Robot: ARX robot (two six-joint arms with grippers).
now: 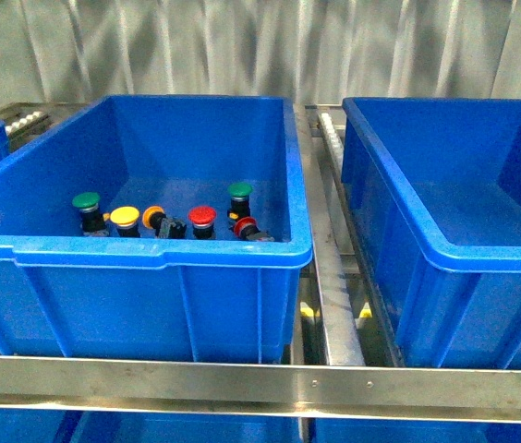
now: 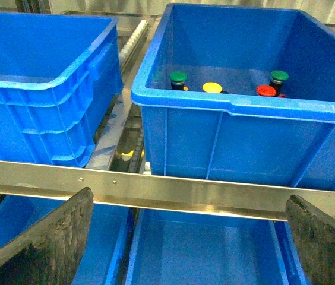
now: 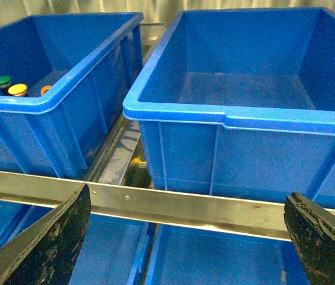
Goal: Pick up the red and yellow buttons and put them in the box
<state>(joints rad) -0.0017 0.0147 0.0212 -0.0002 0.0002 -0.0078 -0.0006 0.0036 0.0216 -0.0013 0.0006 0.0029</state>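
left gripper [image 2: 185,246] and right gripper [image 3: 185,246] gape wide, empty. red button [image 1: 202,216] and yellow button [image 1: 125,216] sit well beyond the left jaws, green buttons [image 1: 85,200] just beside them. empty box [image 3: 239,116] faces the right jaws.

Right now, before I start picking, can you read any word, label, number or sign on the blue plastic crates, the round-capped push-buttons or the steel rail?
No readable text in any view.
Deep blue plastic crate holding the buttons, and the matching blue crate to its right: plain walls and rims.
Red-capped button, yellow-capped button, green-capped button: caps look unmarked; black bodies too small to tell.
Steel rail: bare, only fasteners.
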